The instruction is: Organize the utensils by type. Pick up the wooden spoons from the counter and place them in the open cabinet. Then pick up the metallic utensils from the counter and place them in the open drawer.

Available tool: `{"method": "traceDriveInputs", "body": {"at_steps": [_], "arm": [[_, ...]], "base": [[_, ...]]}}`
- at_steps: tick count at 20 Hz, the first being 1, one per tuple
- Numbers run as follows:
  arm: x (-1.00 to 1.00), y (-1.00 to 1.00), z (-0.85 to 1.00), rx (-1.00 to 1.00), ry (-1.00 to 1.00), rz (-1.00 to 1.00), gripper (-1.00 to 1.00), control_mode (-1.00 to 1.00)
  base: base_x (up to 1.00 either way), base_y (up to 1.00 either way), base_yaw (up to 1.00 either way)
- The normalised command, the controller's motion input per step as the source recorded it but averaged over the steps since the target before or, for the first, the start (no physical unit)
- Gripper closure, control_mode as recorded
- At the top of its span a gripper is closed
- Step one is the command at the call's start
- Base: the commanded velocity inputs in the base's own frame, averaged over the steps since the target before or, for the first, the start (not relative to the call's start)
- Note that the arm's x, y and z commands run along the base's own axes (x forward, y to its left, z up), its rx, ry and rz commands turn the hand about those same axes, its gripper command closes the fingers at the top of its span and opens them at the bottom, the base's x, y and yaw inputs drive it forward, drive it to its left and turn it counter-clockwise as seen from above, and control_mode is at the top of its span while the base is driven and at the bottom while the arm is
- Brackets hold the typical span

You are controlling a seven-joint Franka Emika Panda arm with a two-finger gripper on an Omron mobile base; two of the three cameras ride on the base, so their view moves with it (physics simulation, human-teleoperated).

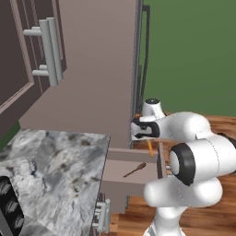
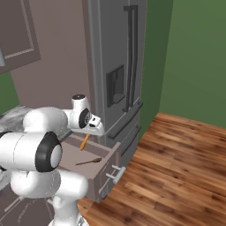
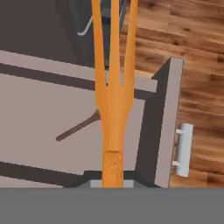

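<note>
My jaws are pressed tight on the handle end of an orange fork, so my gripper holds it over the open drawer. In the hand view the fork runs lengthwise straight away from me, its three long tines reaching up past the top edge, where their tips are cut off. From the base views I see just a short orange piece of it hanging slantwise below my hand, tilted rather than upright; my own wrist hides the rest. The drawer stands pulled out from the cabinet fronts, its flat front with a silver bar handle toward the wooden floor. Inside it lies one dark, slim utensil flat on the drawer bottom, lying diagonally; its far end passes behind the fork in the hand view, but the base views show it is a spoon. The marbled counter lies beside the drawer, and a tall grey refrigerator stands just beyond.
</note>
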Motion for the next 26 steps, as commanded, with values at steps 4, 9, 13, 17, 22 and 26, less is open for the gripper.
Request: {"method": "traceDriveInputs", "body": {"at_steps": [4,9,13,17,22,26], "arm": [[0.35,0.11,-0.4,-0.02,0.0,-0.49,1.0,-1.0],[0.3,0.0,-0.39,0.02,0.01,-0.37,1.0,-1.0],[0.09,0.09,-0.44,0.0,0.0,-0.31,1.0,-1.0],[0.0,0.03,-0.49,0.0,0.0,-0.28,1.0,-1.0],[0.0,0.0,-0.48,0.01,0.0,-0.23,1.0,-1.0],[0.03,-0.03,-0.49,0.01,0.0,-0.16,1.0,-1.0]], "base": [[0.0,0.0,0.0],[0.0,0.0,0.0],[0.0,0.0,0.0],[0.0,0.0,0.0],[0.0,0.0,0.0],[0.0,0.0,0.0]]}}
